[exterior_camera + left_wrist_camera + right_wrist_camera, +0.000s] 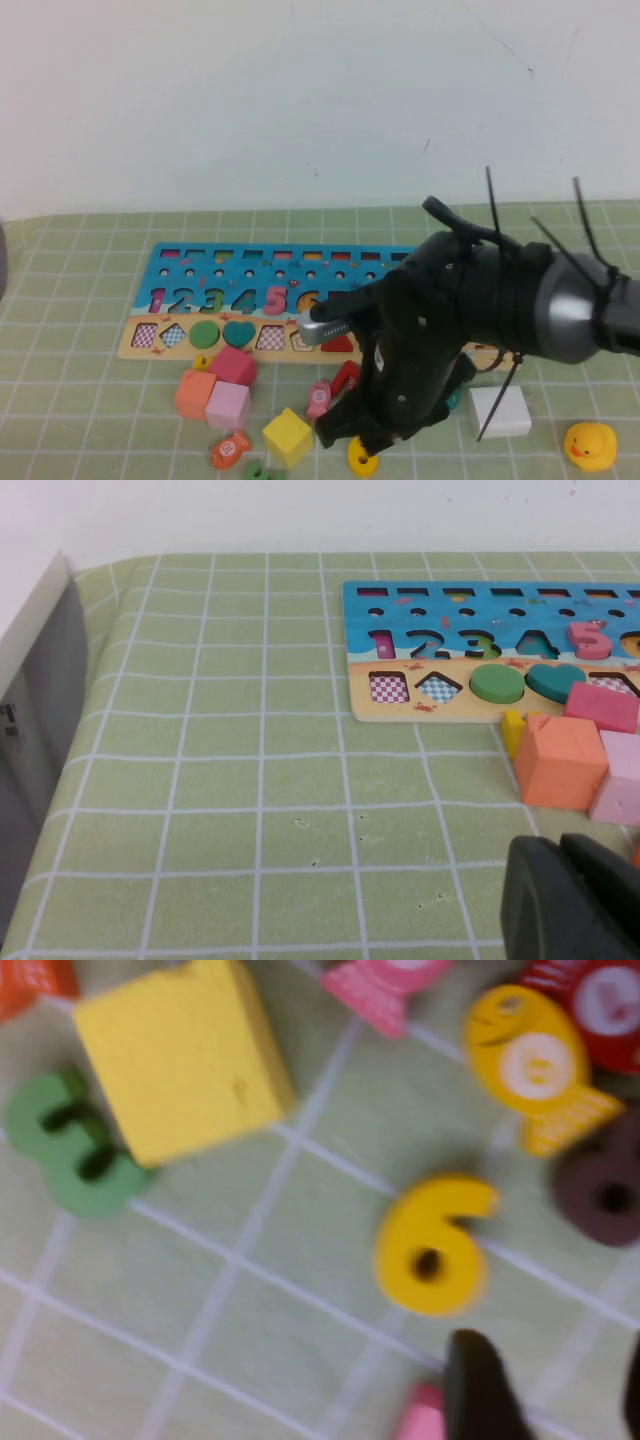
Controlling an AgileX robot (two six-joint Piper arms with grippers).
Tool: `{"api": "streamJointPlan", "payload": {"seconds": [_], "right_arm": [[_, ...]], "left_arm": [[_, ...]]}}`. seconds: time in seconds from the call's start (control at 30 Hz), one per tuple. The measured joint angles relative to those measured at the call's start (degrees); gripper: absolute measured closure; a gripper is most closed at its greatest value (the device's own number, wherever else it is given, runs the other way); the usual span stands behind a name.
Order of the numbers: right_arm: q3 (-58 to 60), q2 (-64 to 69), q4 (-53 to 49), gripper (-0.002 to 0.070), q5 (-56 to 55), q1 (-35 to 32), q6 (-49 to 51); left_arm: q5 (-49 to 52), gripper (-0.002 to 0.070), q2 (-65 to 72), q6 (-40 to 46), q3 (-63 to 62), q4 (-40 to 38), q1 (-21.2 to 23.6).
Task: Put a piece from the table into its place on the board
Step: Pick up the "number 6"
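Note:
The yellow numeral "6" (432, 1245) lies flat on the green grid cloth (80, 300) near the table's front edge, and part of it shows in the high view (361, 458) under my right arm. My right gripper (560, 1400) hovers just beside it, open and empty, with one dark finger (480, 1390) close to the piece. The board (200, 265) lies further back, with digits 1 to 5 in its blue part; my right arm hides its right half. The board also shows in the left wrist view (450, 600). My left gripper (560, 855) is shut and empty, well above the cloth left of the blocks.
Around the piece lie a yellow cube (180, 1055), a green 3 (75, 1150), a yellow fish (535, 1065), a brown 8 (605, 1195) and a pink fish (385, 985). Orange (195, 393) and pink (228, 405) cubes, a white block (500, 410) and a duck (590, 445) lie nearby.

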Motion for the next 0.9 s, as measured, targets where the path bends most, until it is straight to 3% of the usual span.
{"api": "streamJointPlan", "payload": {"seconds": [0.1,0.2,0.9], "right_arm": [[0.0,1.9,4.4,0.0306,-1.8,0.0,-1.0],[-0.1,3.3,8.2,0.0283,-2.6,0.0,-2.9],[-0.4,7.8,4.9,0.0274,-5.5,0.0,1.5]], "left_arm": [[0.0,0.0678,0.0,0.0,0.0,0.0,0.0],[0.0,0.0678,0.0,0.0,0.0,0.0,0.0],[0.0,0.0678,0.0,0.0,0.0,0.0,0.0]]}}
